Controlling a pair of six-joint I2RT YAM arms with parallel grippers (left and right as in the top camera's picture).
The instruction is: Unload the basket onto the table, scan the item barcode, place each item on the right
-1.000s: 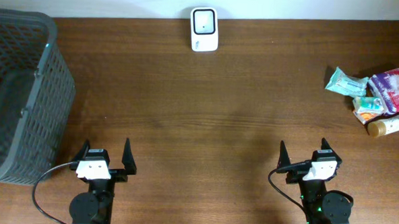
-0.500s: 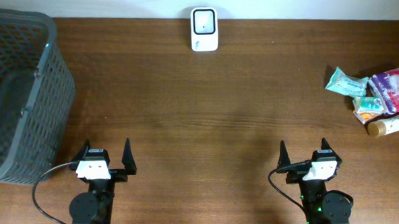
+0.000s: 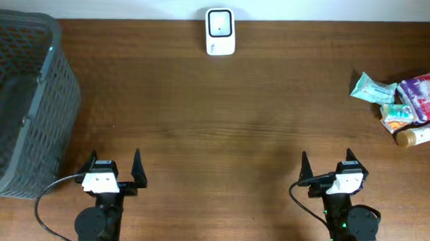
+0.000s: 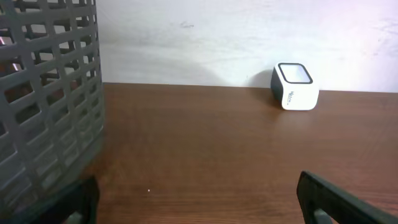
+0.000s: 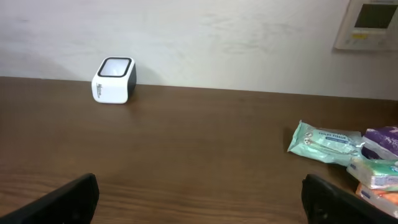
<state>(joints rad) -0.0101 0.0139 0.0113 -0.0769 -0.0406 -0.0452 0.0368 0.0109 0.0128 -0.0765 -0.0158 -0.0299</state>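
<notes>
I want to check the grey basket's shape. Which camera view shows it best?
The overhead view: it shows the basket with rim, walls and inside, cut only at the left edge. The left wrist view shows just part of one mesh wall. The right wrist view misses it.

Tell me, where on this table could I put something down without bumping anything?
The wide middle is bare wood, bordered by the basket at left, the scanner at the back and the packets at right. Only that packet pile is crowded.

Table (image 3: 222,128) middle open — basket (image 3: 55,121) blocks left, packets (image 3: 408,107) crowd right, scanner (image 3: 219,31) at back.
</notes>
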